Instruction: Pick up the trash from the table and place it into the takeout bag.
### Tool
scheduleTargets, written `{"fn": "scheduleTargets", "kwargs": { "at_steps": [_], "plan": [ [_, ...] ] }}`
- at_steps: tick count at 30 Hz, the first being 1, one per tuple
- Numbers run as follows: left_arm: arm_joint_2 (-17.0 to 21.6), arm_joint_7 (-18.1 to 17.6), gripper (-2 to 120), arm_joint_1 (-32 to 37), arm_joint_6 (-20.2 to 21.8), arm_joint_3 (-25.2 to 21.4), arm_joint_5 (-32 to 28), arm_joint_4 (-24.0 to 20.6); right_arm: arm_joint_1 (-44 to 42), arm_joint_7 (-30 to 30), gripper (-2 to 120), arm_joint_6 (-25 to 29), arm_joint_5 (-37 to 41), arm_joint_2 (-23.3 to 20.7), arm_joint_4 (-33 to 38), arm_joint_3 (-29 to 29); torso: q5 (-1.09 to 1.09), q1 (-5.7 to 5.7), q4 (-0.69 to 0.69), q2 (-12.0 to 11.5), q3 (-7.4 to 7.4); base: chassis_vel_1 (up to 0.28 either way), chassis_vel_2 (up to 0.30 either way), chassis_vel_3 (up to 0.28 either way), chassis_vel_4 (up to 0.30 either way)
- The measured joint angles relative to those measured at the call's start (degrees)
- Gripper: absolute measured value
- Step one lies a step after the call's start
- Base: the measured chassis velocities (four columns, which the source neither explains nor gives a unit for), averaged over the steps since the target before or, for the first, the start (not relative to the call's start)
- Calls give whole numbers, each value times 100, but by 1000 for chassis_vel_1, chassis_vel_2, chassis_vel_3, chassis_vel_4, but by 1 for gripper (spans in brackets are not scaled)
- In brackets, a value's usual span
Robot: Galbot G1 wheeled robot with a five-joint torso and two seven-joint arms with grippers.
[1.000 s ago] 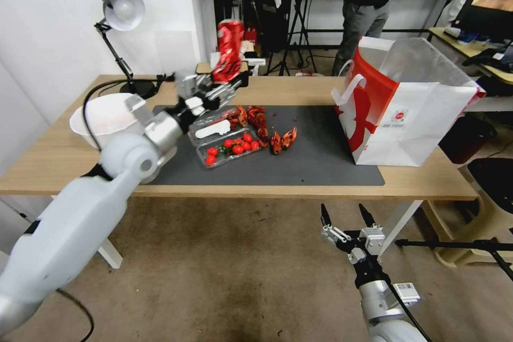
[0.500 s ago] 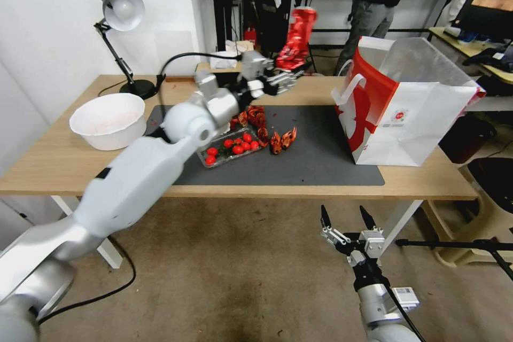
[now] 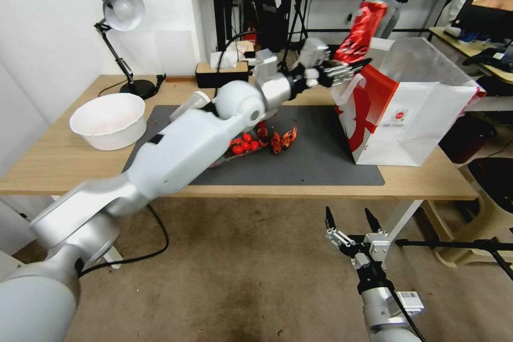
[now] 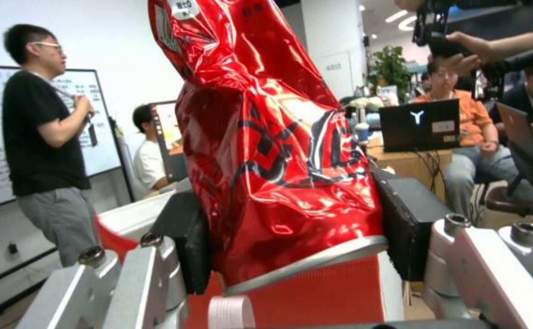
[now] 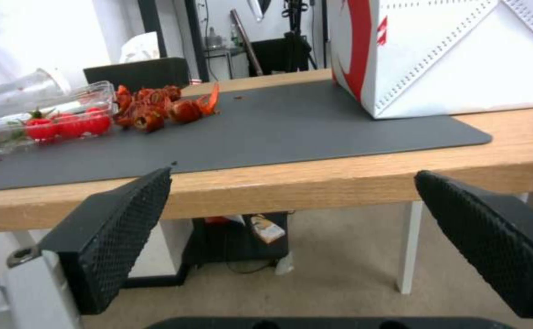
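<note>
Transport step. Left gripper point(image 3: 342, 70) clamps the crushed red drink can point(image 3: 360, 24) at its lower end, can rising tilted above the jaws. Takeout bag point(image 3: 422, 117) mouth lies just beyond and below. Next: carry past the rim, then release. Right gripper point(image 3: 351, 219) parked low before the table point(image 3: 53, 160), fingers spread, empty.
</note>
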Motion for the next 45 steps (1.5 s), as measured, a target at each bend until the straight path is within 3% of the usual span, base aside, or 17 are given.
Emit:
{"fn": "scheduleTargets", "kwargs": {
  "at_steps": [8, 19, 24, 35, 45],
  "plan": [
    [-360, 35, 54, -462, 6, 280, 20, 682, -10, -1, 100, 8, -76, 74, -31, -29, -1, 0, 1, 0, 0, 0, 0, 0, 0],
    [-697, -192, 54, -977, 207, 570, 252, 1173, -34, -2, 100, 8, -231, 205, -67, -81, -1, 0, 1, 0, 0, 0, 0, 0, 0],
    [-793, -256, 54, -1118, 311, 720, 368, 1252, -48, -4, 100, 9, -276, 273, -86, -95, -1, 0, 0, 0, 0, 0, 0, 0, 0],
    [-946, -124, 54, -1434, 516, 952, 1358, 1315, -71, -9, 100, 23, -369, 444, -168, -129, -1, 0, 2, 0, 0, 0, 0, 0, 0],
    [-1105, -108, 54, -1459, 518, 1028, 1439, 1365, -38, -14, 100, 38, -377, 460, -260, -141, -1, 0, 1, 0, 0, 0, 0, 0, 0]
  ]
}}
